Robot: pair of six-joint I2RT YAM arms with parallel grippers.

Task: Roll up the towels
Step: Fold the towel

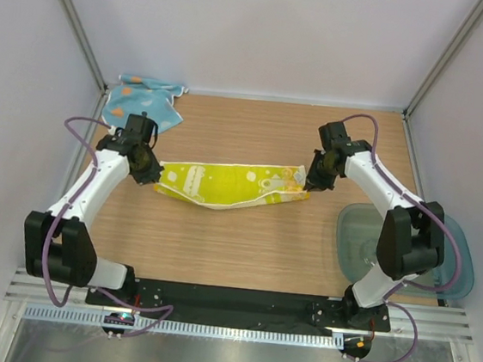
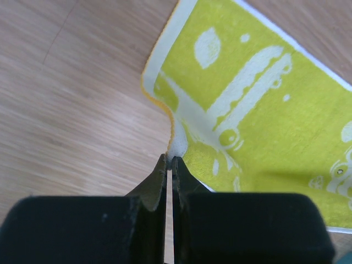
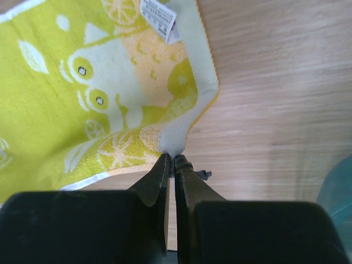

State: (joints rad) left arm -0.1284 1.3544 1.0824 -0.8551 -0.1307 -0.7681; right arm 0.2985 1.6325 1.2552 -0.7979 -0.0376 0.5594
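Note:
The yellow towel (image 1: pixel 228 185) with white cartoon print is stretched lengthwise across the middle of the table. My left gripper (image 1: pixel 149 170) is shut on the towel's left edge (image 2: pixel 177 144). My right gripper (image 1: pixel 315 182) is shut on its right edge (image 3: pixel 175 144), near the white label (image 3: pixel 158 17). The towel hangs folded between the two grippers and sags in the middle. The light blue towel (image 1: pixel 143 101) with coloured spots lies crumpled at the back left corner, just behind the left gripper.
A clear bluish plastic tub (image 1: pixel 365 242) sits at the right edge of the table, partly under the right arm; its rim shows in the right wrist view (image 3: pixel 340 190). Frame posts stand at the back corners.

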